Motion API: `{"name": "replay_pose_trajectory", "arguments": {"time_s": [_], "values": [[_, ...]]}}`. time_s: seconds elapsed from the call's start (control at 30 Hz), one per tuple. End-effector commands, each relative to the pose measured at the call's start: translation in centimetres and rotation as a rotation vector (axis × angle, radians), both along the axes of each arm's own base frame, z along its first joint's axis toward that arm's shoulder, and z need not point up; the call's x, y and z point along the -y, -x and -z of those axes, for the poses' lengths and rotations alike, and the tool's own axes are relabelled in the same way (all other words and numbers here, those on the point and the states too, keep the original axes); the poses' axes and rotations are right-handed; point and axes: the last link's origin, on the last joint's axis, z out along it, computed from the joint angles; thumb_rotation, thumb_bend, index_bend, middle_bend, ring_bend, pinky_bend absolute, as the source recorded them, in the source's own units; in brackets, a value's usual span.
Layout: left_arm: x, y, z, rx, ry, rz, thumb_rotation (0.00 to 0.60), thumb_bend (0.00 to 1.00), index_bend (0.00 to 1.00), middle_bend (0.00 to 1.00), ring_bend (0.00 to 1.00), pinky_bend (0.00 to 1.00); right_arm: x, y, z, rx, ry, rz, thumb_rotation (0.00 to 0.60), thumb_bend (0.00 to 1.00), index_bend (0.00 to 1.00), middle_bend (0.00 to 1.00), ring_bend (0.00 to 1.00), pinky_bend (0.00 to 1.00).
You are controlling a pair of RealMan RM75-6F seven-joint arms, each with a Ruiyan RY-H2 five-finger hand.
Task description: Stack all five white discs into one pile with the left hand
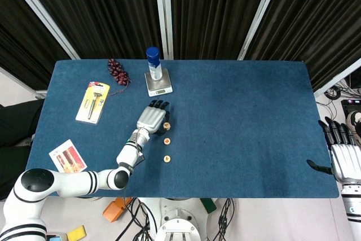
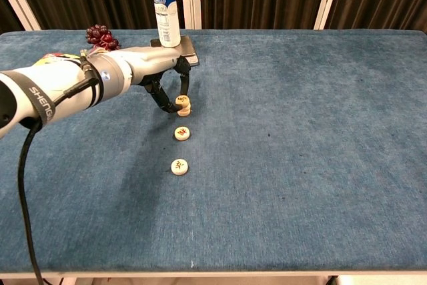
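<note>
blue table (image 1: 242, 122) | discs (image 2: 179, 166) | scale (image 1: 158, 84) | beads (image 1: 117, 71) | card (image 1: 67, 158)

The stack (image 2: 183, 105) of white discs stands upright, topmost disc tilted. The middle disc (image 2: 181, 133) lies flat just in front of the stack; the near disc (image 2: 179, 166) lies flat in front of it, red-marked.

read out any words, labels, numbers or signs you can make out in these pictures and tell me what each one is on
"SHENGC", cut off by the frame edge: on the left forearm, chest view.
Red marks on the white discs: too small to read.
Blue bottle label: blurred, unreadable.
Yellow package and card: print too small to read.
</note>
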Motion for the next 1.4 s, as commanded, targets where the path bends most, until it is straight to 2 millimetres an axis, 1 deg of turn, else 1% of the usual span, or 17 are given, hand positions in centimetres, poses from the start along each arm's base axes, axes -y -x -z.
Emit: {"name": "replay_pose_trajectory", "arguments": {"time_s": [0.03,0.2,0.67,0.83,0.93,1.0,1.1,1.23,1.3,1.4], "values": [[0.0,0.0,0.0,-0.002,-0.001,0.000,0.600,0.35,0.46,0.07,0.00,0.00,0.0,0.0,0.0,0.000,0.001,0.001,0.600,0.13,0.00,0.00,0.00,0.00],[0.0,0.1,0.0,-0.004,0.000,-0.002,0.600,0.35,0.43,0.07,0.00,0.00,0.0,0.1,0.0,0.000,0.000,0.001,0.600,0.13,0.00,0.00,0.00,0.00],[0.4,0.0,-0.1,-0.003,-0.005,0.023,0.600,0.35,0.42,0.06,0.00,0.00,0.1,0.0,-0.1,0.003,0.002,-0.001,0.600,0.13,0.00,0.00,0.00,0.00],[0.6,-0.1,-0.9,0.016,-0.030,0.040,0.600,0.34,0.31,0.02,0.00,0.00,0.1,0.0,0.0,0.003,-0.002,-0.004,0.600,0.13,0.00,0.00,0.00,0.00],[1.4,-0.2,-1.9,0.057,-0.040,0.063,0.600,0.34,0.28,0.01,0.00,0.00,0.1,0.0,0.0,0.006,0.000,-0.006,0.600,0.13,0.00,0.00,0.00,0.00],[2.4,0.0,-2.6,0.063,-0.042,0.105,0.600,0.33,0.30,0.01,0.00,0.00,0.2,0.0,0.0,0.006,-0.003,-0.006,0.600,0.13,0.00,0.00,0.00,0.00],[4.0,0.2,-3.0,0.057,-0.032,0.177,0.600,0.31,0.34,0.01,0.00,0.00,0.3,-0.1,0.2,0.005,-0.010,-0.014,0.600,0.13,0.00,0.00,0.00,0.00],[5.8,0.2,-2.5,0.047,-0.001,0.247,0.600,0.30,0.37,0.01,0.00,0.00,0.3,-0.3,0.3,0.005,-0.014,-0.026,0.600,0.13,0.00,0.00,0.00,0.00],[6.3,0.2,-1.9,0.022,0.013,0.279,0.600,0.30,0.37,0.01,0.00,0.00,0.2,-0.3,0.3,0.004,-0.012,-0.029,0.600,0.13,0.00,0.00,0.00,0.00],[6.5,0.3,-1.1,-0.019,0.018,0.310,0.600,0.30,0.37,0.00,0.00,0.00,0.0,-0.3,0.2,0.004,-0.004,-0.029,0.600,0.13,0.00,0.00,0.00,0.00]]}}
